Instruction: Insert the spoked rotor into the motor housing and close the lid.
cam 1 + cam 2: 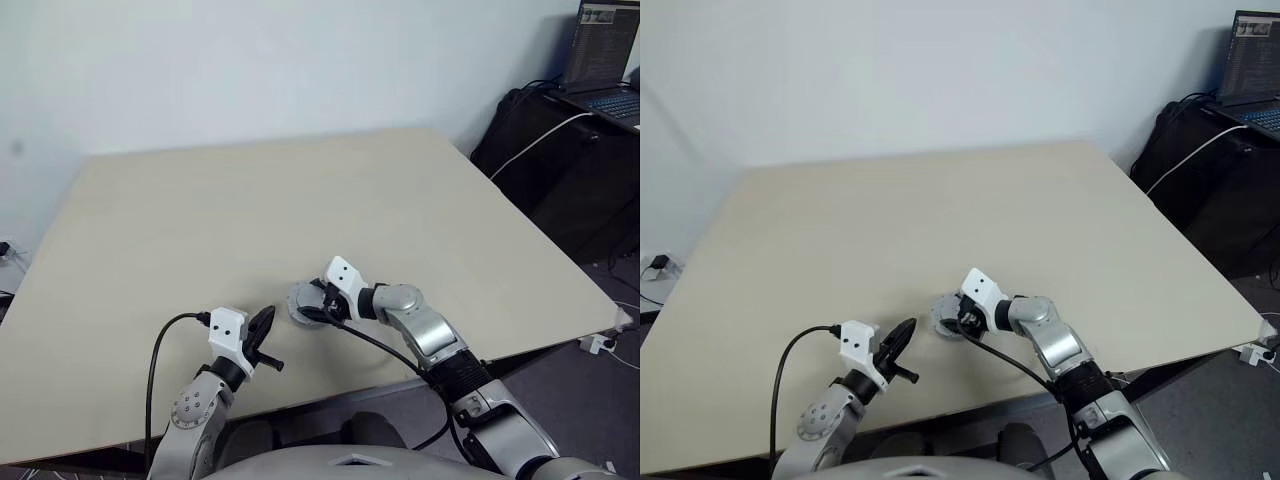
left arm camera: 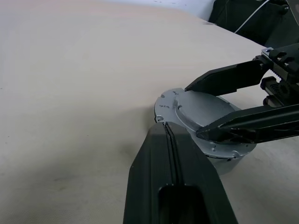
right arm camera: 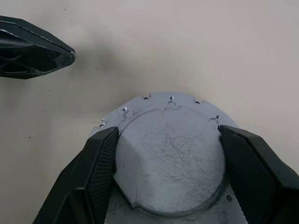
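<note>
The right gripper (image 3: 166,144) has its two black fingers (image 3: 100,163) spread wide, one on each side of the raised round middle of a grey metal disc, the lid (image 3: 170,154). The fingers sit right at its edges, but whether they squeeze it cannot be told. The right wrist view shows the scratched flat top of the lid and small holes around its rim. The left wrist view shows it from the side: the lid sits on a thicker round silver body and its flat face looks up. Being round, it has no long side.

The left gripper (image 1: 262,330) has its fingers pressed together on nothing, with the tip just beside the lid.

From the head views, the lid lies on the pale table (image 1: 300,200) near the front edge, between both grippers.
</note>
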{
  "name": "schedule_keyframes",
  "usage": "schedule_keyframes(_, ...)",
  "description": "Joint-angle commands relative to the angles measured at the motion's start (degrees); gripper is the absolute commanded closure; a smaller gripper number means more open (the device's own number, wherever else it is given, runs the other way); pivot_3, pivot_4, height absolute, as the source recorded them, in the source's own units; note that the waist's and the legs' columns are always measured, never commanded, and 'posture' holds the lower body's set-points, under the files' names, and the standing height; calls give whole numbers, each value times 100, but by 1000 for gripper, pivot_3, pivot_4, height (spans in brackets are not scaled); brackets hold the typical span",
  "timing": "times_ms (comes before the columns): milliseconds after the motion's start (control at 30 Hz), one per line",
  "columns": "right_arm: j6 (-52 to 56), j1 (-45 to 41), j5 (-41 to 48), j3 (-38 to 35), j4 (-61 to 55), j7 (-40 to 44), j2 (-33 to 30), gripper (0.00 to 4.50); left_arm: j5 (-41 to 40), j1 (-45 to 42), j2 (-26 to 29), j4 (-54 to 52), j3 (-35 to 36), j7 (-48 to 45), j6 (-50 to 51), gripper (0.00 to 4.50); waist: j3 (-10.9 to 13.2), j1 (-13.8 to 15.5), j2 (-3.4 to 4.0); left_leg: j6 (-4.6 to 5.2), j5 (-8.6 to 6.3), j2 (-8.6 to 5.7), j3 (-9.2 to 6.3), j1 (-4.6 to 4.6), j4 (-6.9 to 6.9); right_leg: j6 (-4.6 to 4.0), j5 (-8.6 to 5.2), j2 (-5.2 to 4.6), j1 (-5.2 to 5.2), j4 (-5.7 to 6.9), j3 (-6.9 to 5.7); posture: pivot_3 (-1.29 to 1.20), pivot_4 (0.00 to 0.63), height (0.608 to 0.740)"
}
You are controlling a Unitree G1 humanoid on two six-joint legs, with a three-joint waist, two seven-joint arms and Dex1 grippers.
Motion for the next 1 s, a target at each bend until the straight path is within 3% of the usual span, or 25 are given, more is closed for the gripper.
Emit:
schedule_keyframes(33,-146,-68,-74,-14,12,-49,25,1410,-52,-59,-22,-205,-1,-23,-60,4500,0,0,0,0,0,0,0,0,0,0,0,0,0,0,0,0,0,740)
schedule_keyframes(1000,-359,-54,-243,18,160,9,-35,1410,-55,-45,21,-205,18,-52,-73,4500,-1,4,0,0,0,0,0,1,0,0,0,0,2,0,0,0,0,740)
